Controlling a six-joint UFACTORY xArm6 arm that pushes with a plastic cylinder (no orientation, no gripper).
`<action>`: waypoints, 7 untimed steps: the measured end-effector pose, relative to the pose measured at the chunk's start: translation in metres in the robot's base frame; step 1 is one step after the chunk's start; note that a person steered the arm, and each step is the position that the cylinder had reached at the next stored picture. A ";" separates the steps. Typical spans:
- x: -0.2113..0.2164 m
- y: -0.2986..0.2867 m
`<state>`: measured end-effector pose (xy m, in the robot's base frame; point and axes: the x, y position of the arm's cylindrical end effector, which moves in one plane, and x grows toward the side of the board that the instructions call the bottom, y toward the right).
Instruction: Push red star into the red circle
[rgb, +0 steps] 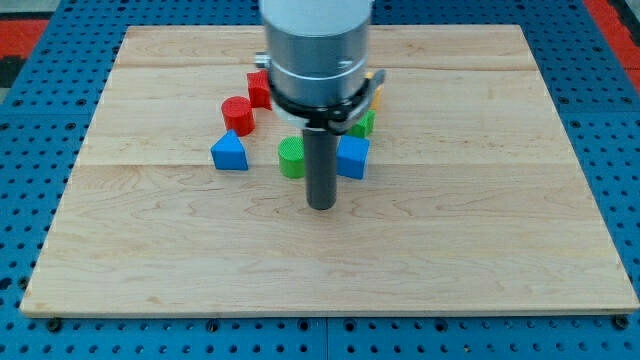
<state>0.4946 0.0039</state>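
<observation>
The red circle block (238, 115) stands on the wooden board (450, 200), left of centre. The red star block (259, 88) sits just up and right of it, partly hidden behind the arm's grey body; the two nearly touch. My tip (320, 206) rests on the board below the cluster, just below the green round block (292, 158) and the blue block (353, 157), well below and right of the red blocks.
A blue triangular block (230, 152) lies below the red circle. A second green block (363, 123) and a sliver of yellow or orange block (377, 90) show at the arm's right, mostly hidden. Blue pegboard (40, 150) surrounds the board.
</observation>
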 end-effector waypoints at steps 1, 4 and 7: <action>0.000 -0.013; 0.024 0.057; 0.021 0.237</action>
<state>0.5154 0.2412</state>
